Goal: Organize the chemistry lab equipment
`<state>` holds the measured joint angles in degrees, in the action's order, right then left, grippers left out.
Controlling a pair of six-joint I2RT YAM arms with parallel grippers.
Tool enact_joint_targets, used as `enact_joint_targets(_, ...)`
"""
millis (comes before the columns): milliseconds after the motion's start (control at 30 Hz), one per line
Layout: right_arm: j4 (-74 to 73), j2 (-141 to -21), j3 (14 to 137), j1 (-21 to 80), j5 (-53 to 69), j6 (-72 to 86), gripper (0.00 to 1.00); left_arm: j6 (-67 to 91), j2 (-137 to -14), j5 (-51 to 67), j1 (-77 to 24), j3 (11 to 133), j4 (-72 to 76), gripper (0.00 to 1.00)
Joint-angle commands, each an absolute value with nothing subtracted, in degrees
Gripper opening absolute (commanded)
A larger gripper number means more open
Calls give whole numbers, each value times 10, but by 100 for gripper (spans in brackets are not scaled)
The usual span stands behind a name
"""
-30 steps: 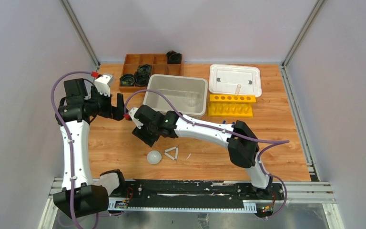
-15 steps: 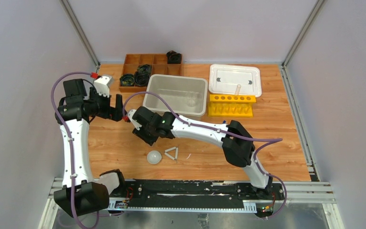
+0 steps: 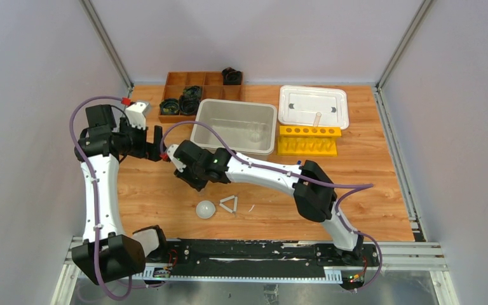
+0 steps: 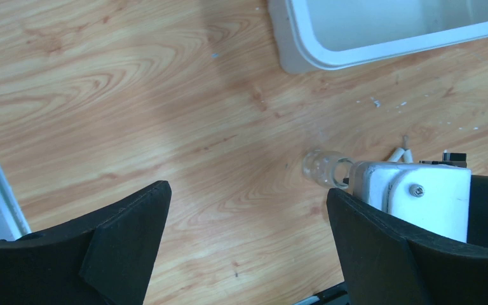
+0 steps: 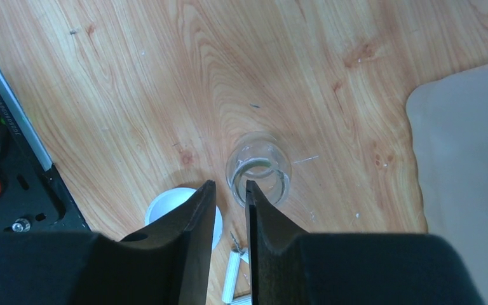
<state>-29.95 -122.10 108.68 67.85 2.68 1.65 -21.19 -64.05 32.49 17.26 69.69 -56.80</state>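
Observation:
A small clear beaker (image 5: pixel 260 162) stands on the wood table, also in the left wrist view (image 4: pixel 321 166). My right gripper (image 5: pixel 230 184) (image 3: pixel 189 180) hovers over its near rim, jaws a narrow gap apart with nothing clamped. The white dome (image 3: pixel 205 208) (image 5: pixel 165 200) and white triangle (image 3: pixel 229 204) (image 5: pixel 232 279) lie just in front of it. My left gripper (image 3: pixel 159 143) (image 4: pixel 248 190) is wide open and empty, just left of the right wrist. Another beaker (image 3: pixel 255 133) sits in the clear bin (image 3: pixel 203 127). The yellow rack (image 3: pixel 308 141) stands right of the bin.
A white-rimmed clear tray (image 3: pixel 313 107) with a thin tube (image 3: pixel 316 119) sits behind the yellow rack. The brown divided tray (image 3: pixel 178 79) with black coils is at the back left. A thin tube (image 3: pixel 251 208) lies right of the triangle. The bin's corner (image 4: pixel 356 54) shows ahead of my left gripper.
My right gripper has shifted slightly left and toward the back. My left arm has edged slightly back too.

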Motion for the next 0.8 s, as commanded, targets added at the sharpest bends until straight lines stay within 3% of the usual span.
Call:
enact_joint_targets(0, -311, -1259, 1103, 686, 37, 12, 27, -215, -640, 323, 178, 692, -570, 100)
enact_joint_targets(300, -331, -1291, 1113, 686, 11, 3, 20, -210, -637, 325, 179, 690, -570, 100)
enact_joint_targets(567, -355, -1288, 1127, 686, -41, -31, 0, -203, -635, 316, 178, 682, -570, 100)
enact_joint_targets(767, -366, -1248, 1130, 685, -49, -40, 0, -206, -621, 299, 178, 683, -580, 100)
